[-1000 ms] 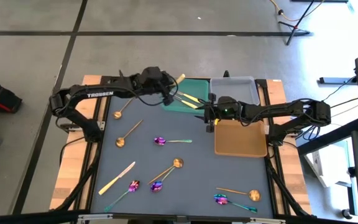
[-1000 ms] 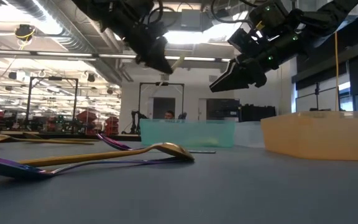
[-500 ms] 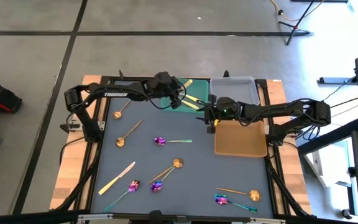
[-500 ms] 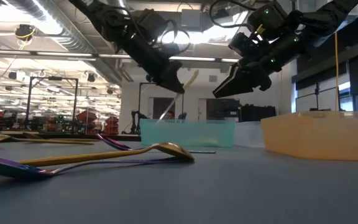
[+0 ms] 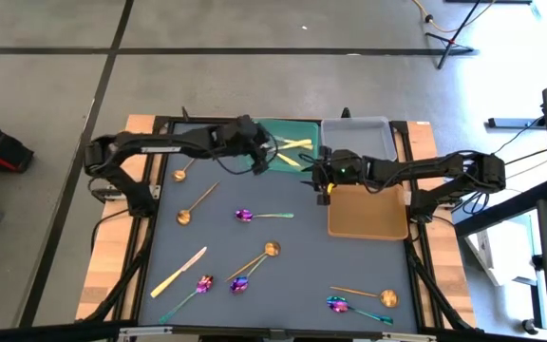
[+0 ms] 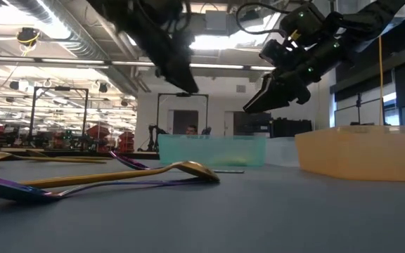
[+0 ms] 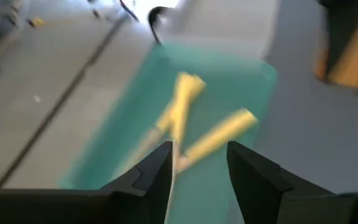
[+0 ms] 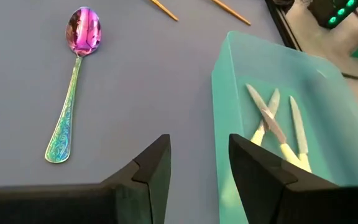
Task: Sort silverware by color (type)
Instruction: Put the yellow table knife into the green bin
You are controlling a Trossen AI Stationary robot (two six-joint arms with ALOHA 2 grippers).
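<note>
The left gripper [image 5: 257, 160], fingers part-open and empty over the green tray [image 5: 275, 163], should next take the pale knife [image 5: 179, 272] at seven o'clock; the right gripper [image 5: 322, 187] waits part-open.

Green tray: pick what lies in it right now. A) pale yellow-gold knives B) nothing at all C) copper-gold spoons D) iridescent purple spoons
A. The right wrist view shows pale yellow-gold knives lying crossed inside the green tray, and the high view shows the same pale pieces there, while the spoons all lie out on the table mat.
</note>
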